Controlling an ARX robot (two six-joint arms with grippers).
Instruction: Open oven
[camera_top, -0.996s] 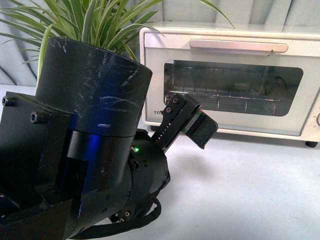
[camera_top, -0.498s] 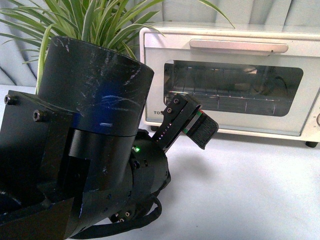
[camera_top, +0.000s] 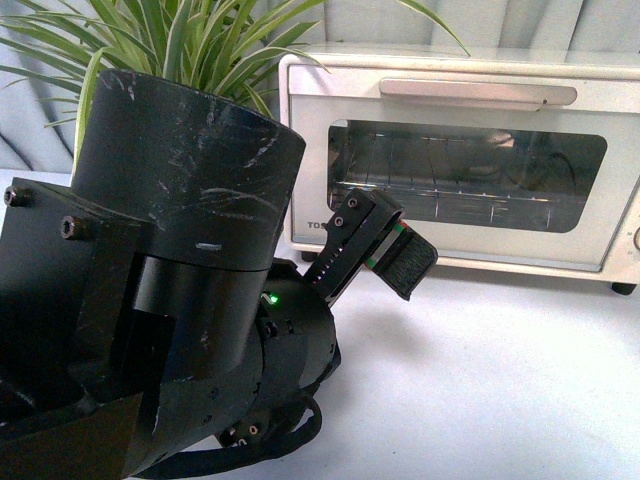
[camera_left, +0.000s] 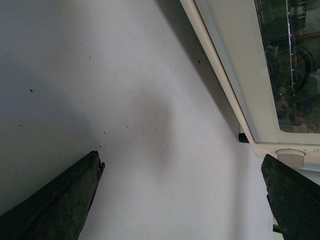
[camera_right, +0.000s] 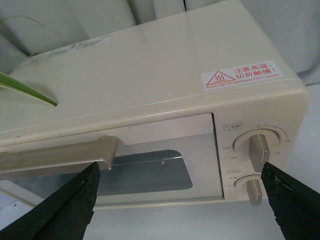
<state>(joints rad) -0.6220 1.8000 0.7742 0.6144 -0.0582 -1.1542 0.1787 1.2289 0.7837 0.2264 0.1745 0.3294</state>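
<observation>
The cream-white oven (camera_top: 300, 150) stands at the back of the table with its glass door shut and its bar handle (camera_top: 478, 92) along the top. My left gripper (camera_top: 385, 250) is open, low in front of the oven's lower left corner, above the table. In the left wrist view the open left gripper (camera_left: 182, 172) frames bare table beside the oven's door edge (camera_left: 235, 90). In the right wrist view my right gripper (camera_right: 180, 185) is open, above and in front of the oven (camera_right: 165, 65); one finger (camera_right: 75, 200) sits just below the handle's end (camera_right: 102, 152).
A green spider plant (camera_top: 180, 40) stands left of the oven. The left arm's black body (camera_top: 170, 290) fills the near left. Two control knobs (camera_right: 257, 150) sit on the oven's right side. White table (camera_top: 500, 380) spreads in front.
</observation>
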